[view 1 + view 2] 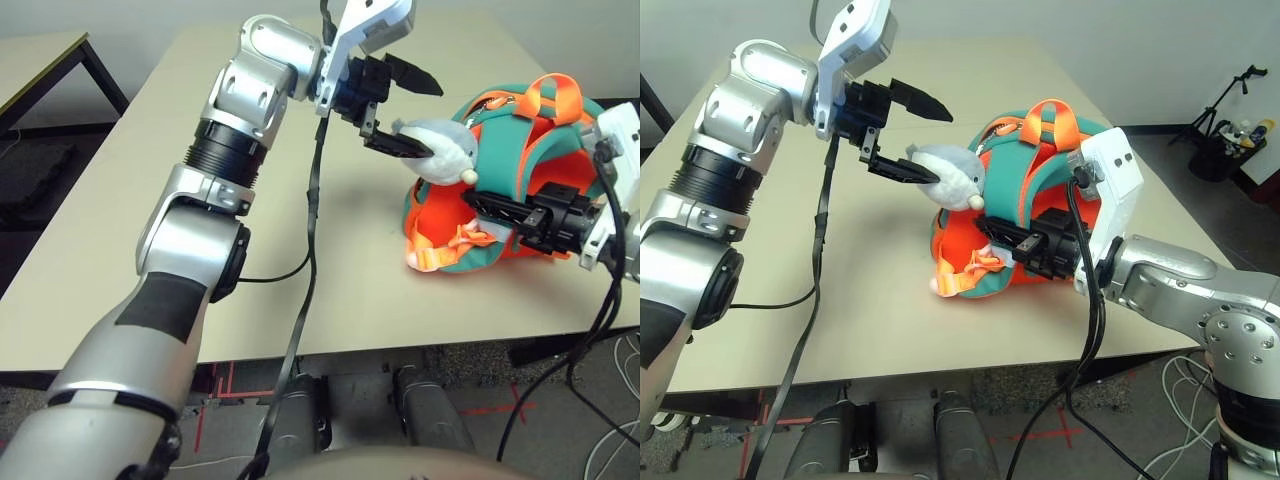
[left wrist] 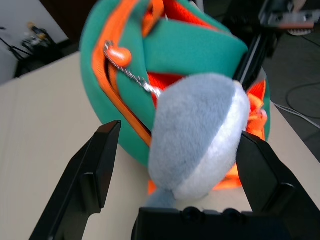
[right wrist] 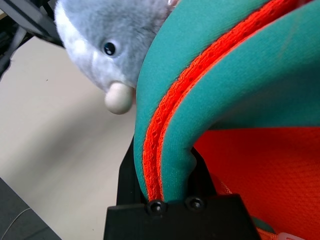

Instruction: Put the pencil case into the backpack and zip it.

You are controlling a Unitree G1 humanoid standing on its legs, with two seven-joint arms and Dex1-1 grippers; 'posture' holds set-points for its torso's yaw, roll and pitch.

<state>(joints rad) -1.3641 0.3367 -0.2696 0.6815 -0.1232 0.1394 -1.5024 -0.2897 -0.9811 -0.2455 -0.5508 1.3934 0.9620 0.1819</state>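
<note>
Our right gripper [image 3: 172, 165] pinches a teal padded strap of the orange-and-teal fabric backpack [image 1: 1025, 165]; our left gripper [image 2: 185, 142] stands wide, the grey-and-white plush shark toy [image 2: 197, 135] between its fingers, beside the backpack.

"How many of each do you see, operator?"
"You have one backpack [image 1: 490, 255], one plush toy [image 1: 440, 150] beside it, two grippers, left [image 1: 435, 122] near it, right [image 1: 468, 200] touching it, one table [image 1: 300, 300] beneath it"
</note>
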